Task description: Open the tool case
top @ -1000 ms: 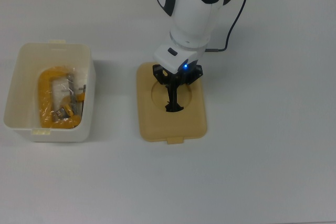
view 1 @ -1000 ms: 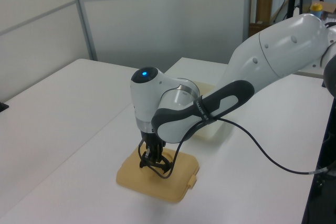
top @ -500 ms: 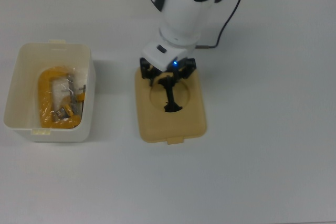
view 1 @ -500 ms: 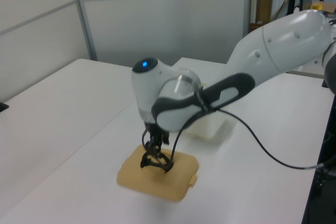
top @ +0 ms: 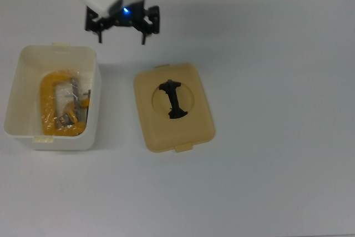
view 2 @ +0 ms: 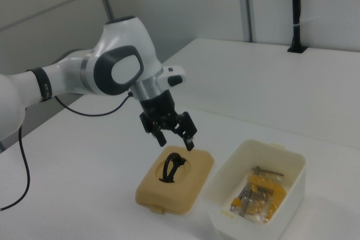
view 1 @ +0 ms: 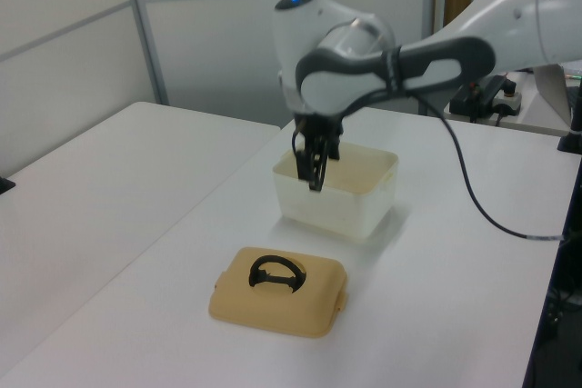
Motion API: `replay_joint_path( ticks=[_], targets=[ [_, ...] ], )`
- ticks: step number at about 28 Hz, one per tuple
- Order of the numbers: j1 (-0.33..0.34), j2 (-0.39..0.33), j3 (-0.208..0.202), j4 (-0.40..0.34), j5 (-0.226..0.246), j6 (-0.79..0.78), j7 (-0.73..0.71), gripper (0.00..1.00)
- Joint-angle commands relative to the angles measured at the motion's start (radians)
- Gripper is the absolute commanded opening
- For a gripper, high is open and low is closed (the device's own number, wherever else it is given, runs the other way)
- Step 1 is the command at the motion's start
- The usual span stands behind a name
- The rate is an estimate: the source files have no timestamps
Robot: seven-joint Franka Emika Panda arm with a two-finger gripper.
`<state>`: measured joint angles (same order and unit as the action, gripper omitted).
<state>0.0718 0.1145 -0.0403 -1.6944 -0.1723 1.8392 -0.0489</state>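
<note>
The tool case stands in two parts on the white table. Its white tub (top: 16,101) (view 1: 350,211) (view 2: 295,181) sits uncovered at the top view's left, holding a yellow tool in a plastic bag (top: 58,104) (view 2: 256,195). The tan lid (top: 194,129) (view 1: 273,306) (view 2: 188,186) lies flat beside it, apart from the tub, with its black handle (top: 173,101) (view 1: 275,272) (view 2: 171,170) over the round recess. My gripper (top: 122,34) (view 1: 314,165) (view 2: 175,137) hangs open and empty above the table, beyond the lid and tub, touching neither.
The arm's black cable (view 1: 473,197) (view 2: 101,113) trails over the table behind the arm. A black post (view 2: 296,9) stands at the far table edge in the right view.
The gripper opened off the lid's handle, rose, and swung toward the top view's upper left. The lid shifted slightly to the top view's left and stays flat on the table.
</note>
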Motion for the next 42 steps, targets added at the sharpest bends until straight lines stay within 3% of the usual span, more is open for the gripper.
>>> replay_joint_path(
  ticks=[1,5,9,14,20,28,33,42],
  targets=[
    [-0.052,-0.032,-0.004,0.067,0.022,-0.086,-0.038,1.0],
    [-0.081,-0.067,-0.006,0.071,0.03,-0.115,-0.08,1.0],
    [-0.112,-0.107,-0.006,0.071,0.077,-0.141,-0.118,1.0],
    [-0.133,-0.121,-0.006,0.082,0.077,-0.143,-0.121,1.0],
    [-0.171,-0.118,-0.006,0.143,0.08,-0.182,-0.118,1.0],
    [-0.173,-0.104,-0.001,0.14,0.085,-0.256,-0.117,1.0],
    [-0.173,-0.082,-0.003,0.14,0.157,-0.25,-0.123,1.0],
    [-0.162,-0.079,0.011,0.134,0.165,-0.244,-0.131,1.0]
  ],
)
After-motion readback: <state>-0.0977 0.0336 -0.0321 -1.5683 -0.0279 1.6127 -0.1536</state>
